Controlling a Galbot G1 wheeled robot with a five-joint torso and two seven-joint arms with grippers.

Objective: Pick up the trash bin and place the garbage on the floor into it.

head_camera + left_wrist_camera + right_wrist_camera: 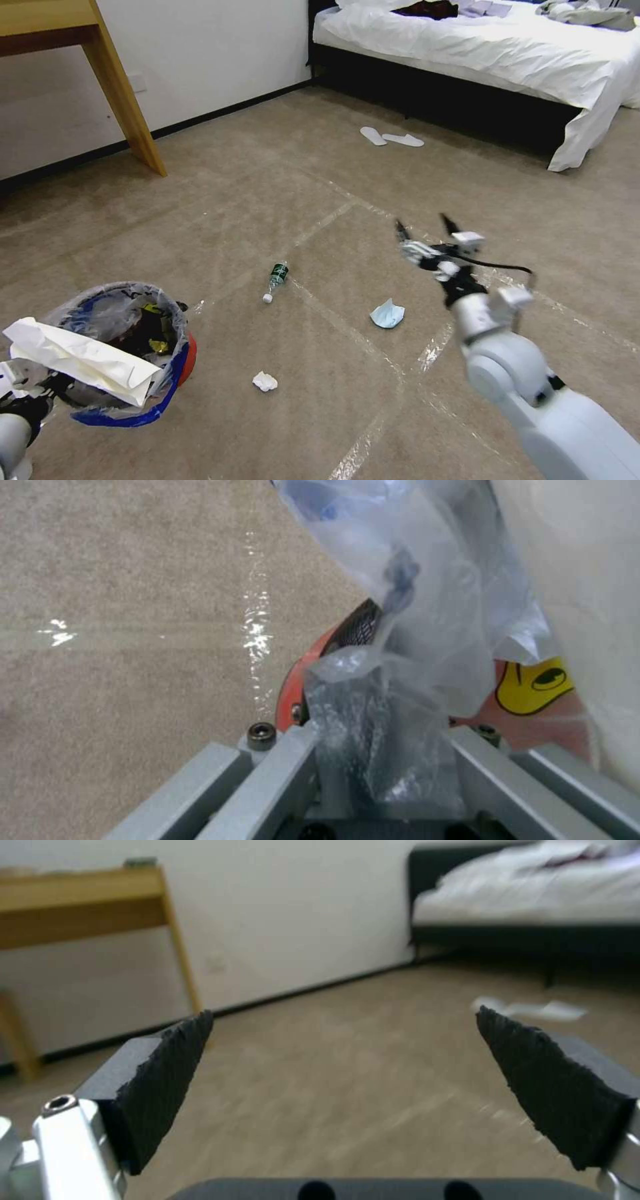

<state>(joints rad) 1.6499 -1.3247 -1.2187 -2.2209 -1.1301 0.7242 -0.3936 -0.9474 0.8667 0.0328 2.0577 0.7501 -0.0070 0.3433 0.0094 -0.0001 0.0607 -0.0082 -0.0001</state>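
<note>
1. Three loose pieces remain on the floor (220, 220).
2. Nearest: trash bin (188, 357), its rim clenched in the left pincer (380, 775); light, liner slippery.
3. Tissue (265, 381), mask (387, 314): soft, pinch anywhere.
4. Bottle (275, 280): stiff, rolls; take across the body.
5. Right pincer (427, 227) released, raised above the carpet.

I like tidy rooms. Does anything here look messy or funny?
Yes. A small bottle, a blue mask and a crumpled tissue lie loose on the carpet. A big white paper sticks out over the rim of the red trash bin.
</note>
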